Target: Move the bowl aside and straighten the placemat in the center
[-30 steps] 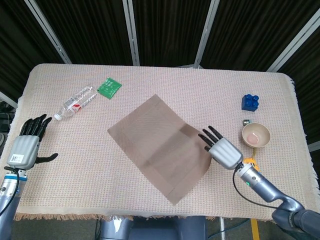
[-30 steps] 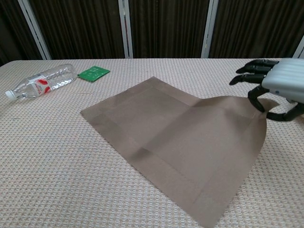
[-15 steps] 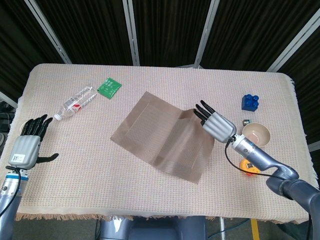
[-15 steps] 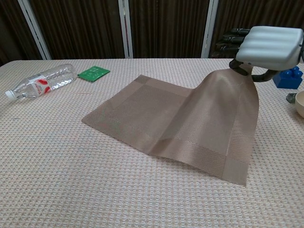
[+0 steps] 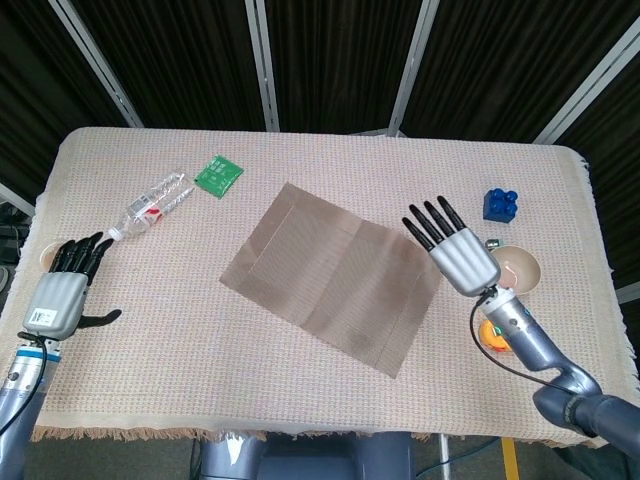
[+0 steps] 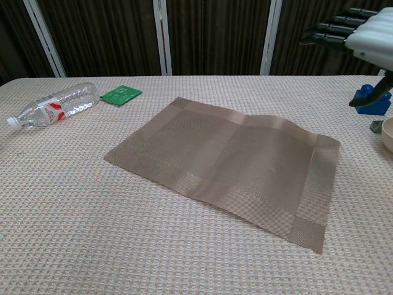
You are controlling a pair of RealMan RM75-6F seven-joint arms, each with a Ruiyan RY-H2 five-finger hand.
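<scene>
The brown placemat (image 5: 330, 275) (image 6: 230, 166) lies on the table's middle, turned at a slant, with a slight ridge near its far right part. The pale bowl (image 5: 517, 268) (image 6: 388, 134) sits at the right, partly hidden behind my right hand (image 5: 455, 248) (image 6: 359, 34). That hand hovers open above the mat's right edge, fingers spread, holding nothing. My left hand (image 5: 62, 290) hovers open at the table's left edge, far from the mat.
A plastic water bottle (image 5: 152, 203) (image 6: 52, 103) and a green packet (image 5: 217, 175) (image 6: 120, 93) lie at the back left. A blue block (image 5: 501, 203) (image 6: 373, 101) stands behind the bowl. An orange object (image 5: 497, 333) lies near the right forearm.
My right hand has let go of the placemat's right corner and risen. The mat has dropped flat, rotated from where it lay a second ago. The left hand has hardly moved.
</scene>
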